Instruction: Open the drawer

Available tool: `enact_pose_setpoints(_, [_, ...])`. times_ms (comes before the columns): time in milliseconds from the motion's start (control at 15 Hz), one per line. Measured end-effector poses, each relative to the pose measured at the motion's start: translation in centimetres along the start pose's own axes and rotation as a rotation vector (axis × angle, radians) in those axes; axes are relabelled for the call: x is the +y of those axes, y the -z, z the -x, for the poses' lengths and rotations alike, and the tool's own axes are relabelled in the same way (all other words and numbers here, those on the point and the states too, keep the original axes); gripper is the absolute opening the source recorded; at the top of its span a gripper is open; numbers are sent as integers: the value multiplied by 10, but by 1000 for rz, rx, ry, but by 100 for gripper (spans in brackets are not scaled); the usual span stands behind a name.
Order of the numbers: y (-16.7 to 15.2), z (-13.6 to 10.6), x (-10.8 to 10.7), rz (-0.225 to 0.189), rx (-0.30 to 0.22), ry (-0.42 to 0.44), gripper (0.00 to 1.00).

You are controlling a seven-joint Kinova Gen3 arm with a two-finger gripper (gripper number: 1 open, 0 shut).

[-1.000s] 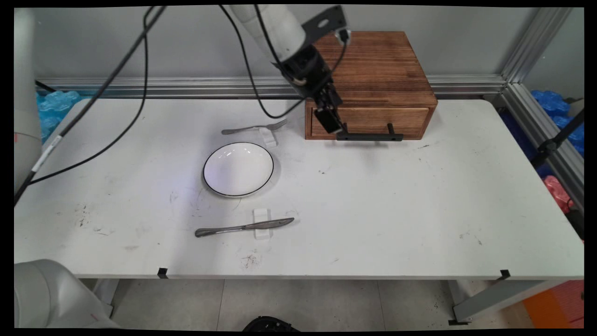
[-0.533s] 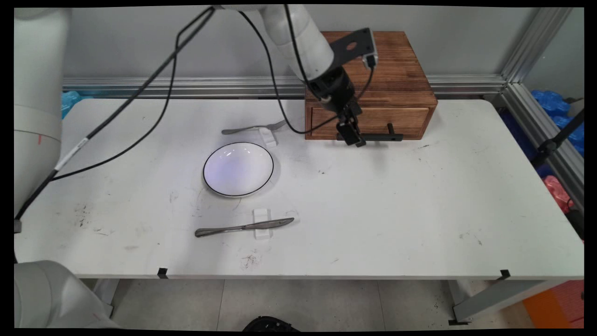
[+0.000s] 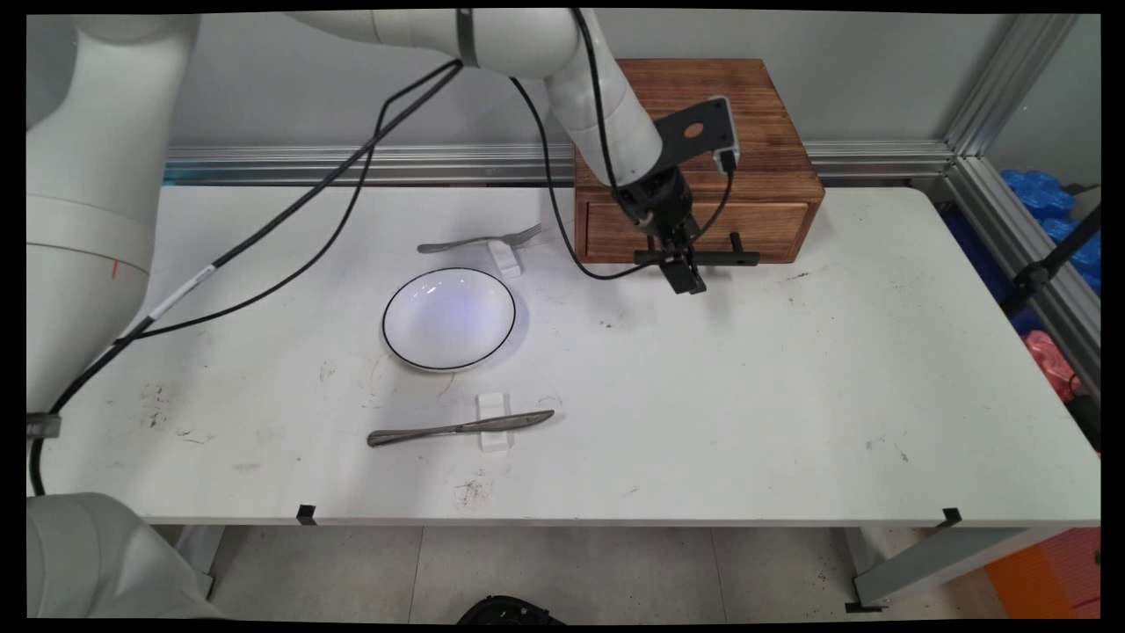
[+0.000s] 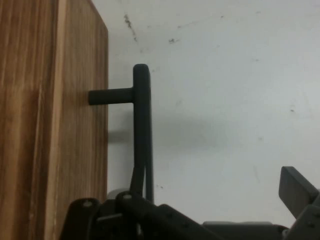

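Note:
A brown wooden box (image 3: 712, 132) with one drawer (image 3: 765, 227) stands at the table's back. A black bar handle (image 3: 734, 259) sticks out from the drawer front. My gripper (image 3: 686, 274) hangs just in front of the handle's middle, pointing down at the table. In the hand view the drawer front (image 4: 55, 130) fills the left side and the handle (image 4: 142, 115) runs up beside it. My gripper (image 4: 215, 192) is open: one finger lies against the handle's near end, the other fingertip (image 4: 296, 189) stands far off over bare table. Nothing is held.
A white plate (image 3: 449, 318) with a black rim sits left of centre. Behind it a fork (image 3: 479, 240) lies on a small white rest (image 3: 506, 258). In front of it a knife (image 3: 460, 428) lies on another rest (image 3: 493, 406). Black cables (image 3: 290, 255) hang over the table's left.
The gripper has moved right and down along the drawer front, from the handle's left end to just in front of its middle. Plate, fork, knife and box have not moved.

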Motion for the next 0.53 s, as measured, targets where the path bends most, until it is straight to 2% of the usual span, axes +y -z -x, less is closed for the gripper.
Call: enact_pose_setpoints(533, [-30,0,-7,-27,-18,15,100])
